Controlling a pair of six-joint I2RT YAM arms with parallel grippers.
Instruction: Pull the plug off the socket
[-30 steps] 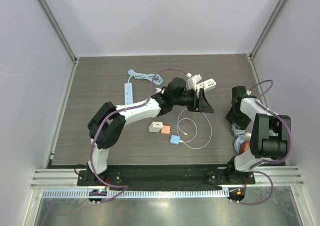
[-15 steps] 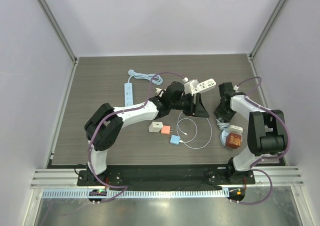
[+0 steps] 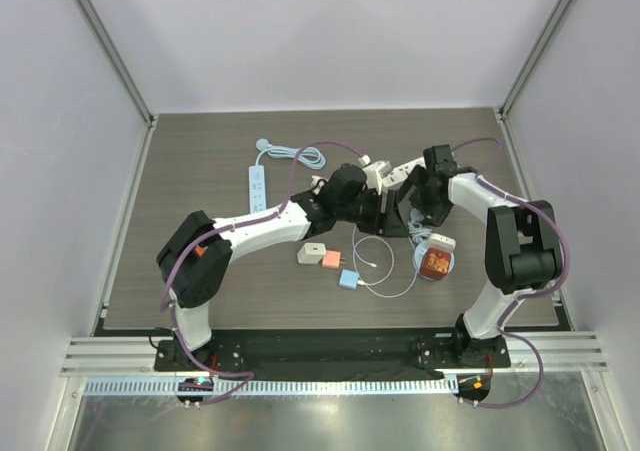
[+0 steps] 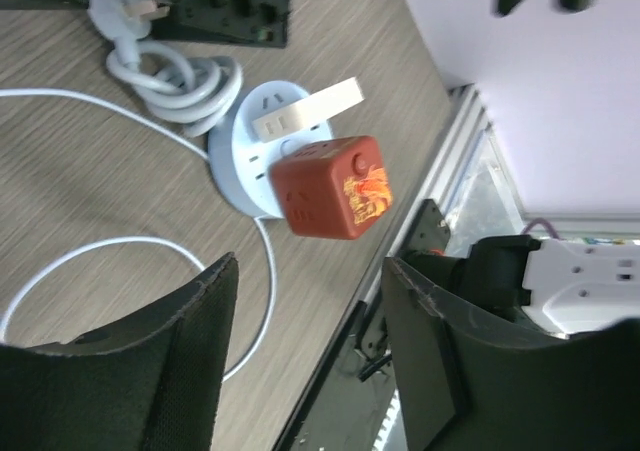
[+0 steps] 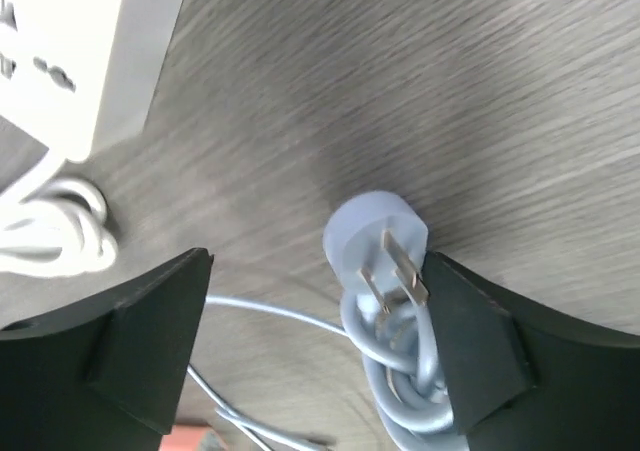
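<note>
White flat plug [image 4: 305, 111] sits in the round pale-blue socket [image 4: 240, 186] beside a red cube adapter [image 4: 335, 186] on the wood-grain table [image 4: 80, 191]. Left claw [image 4: 310, 263] and right claw [image 5: 320, 261] both gape wide, holding nothing.

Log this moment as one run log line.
left hand: open, empty | right hand: open, over loose blue plug | white plug: in round socket, unpulled

Wood table [image 3: 216, 310], white power strip [image 3: 257, 185], looped cable [image 3: 388, 294], small adapters [image 3: 331, 259], round socket [image 4: 232, 161]

two power strips [image 3: 256, 185] [image 3: 380, 175], three small adapters [image 3: 331, 259] (white, pink, blue), one red cube [image 3: 434, 263].
</note>
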